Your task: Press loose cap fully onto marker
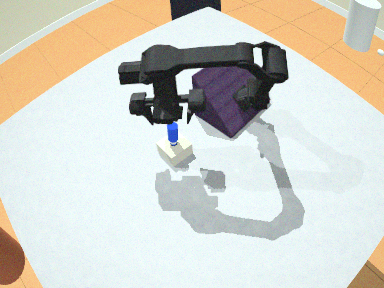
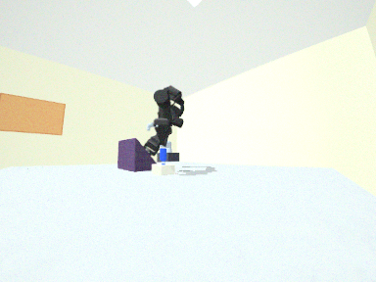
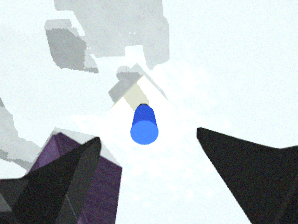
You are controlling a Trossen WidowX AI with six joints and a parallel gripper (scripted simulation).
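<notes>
The blue cap (image 1: 172,132) (image 2: 163,154) (image 3: 144,132) sits upright on the marker, in line with it. Only a short stretch of the marker (image 1: 173,144) shows below the cap, just above the block; whether the cap is clicked fully on cannot be told. The cream holder block (image 1: 167,151) (image 2: 164,169) (image 3: 134,95) stands flat on the table. My gripper (image 1: 171,121) (image 3: 149,136) is wide open above the block, pointing down, with its fingertips on either side of the cap's top and a gap on both sides. Nothing is held.
A large dark purple block (image 1: 225,100) (image 2: 132,156) (image 3: 102,185) with a sloping face stands close beside the holder block, near the left finger in the wrist view. The arm (image 1: 210,56) (image 2: 168,110) reaches over it. The arm's shadow lies on the pale table (image 1: 100,200).
</notes>
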